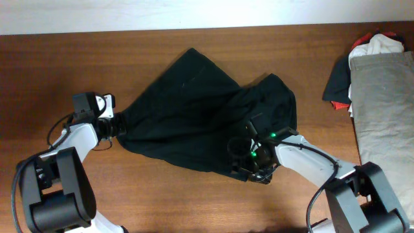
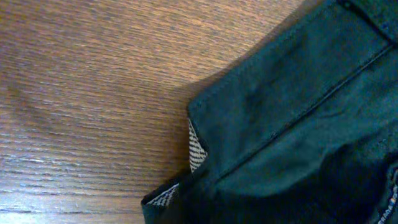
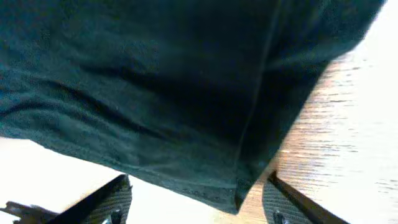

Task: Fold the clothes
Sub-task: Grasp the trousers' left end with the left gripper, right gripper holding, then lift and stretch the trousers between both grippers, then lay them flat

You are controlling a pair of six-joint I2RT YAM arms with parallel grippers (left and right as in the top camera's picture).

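nearest me, my right gripper [image 3: 198, 182] sits at the near right edge of the black garment [image 1: 200, 110], fingers [image 3: 112, 199] spread wide apart with the hem hanging between them, nothing clamped. to the left and a little farther, my left gripper [image 1: 118, 127] meets the garment's left corner; its fingers do not show in the left wrist view, so i cannot tell whether it is pinching. that view shows a seamed corner with striped lining [image 2: 196, 149] on the wooden table [image 1: 97, 58]. the garment lies mid-table, long axis left to right, one corner pointing far. at the far right lies a pile of clothes [image 1: 381, 97].
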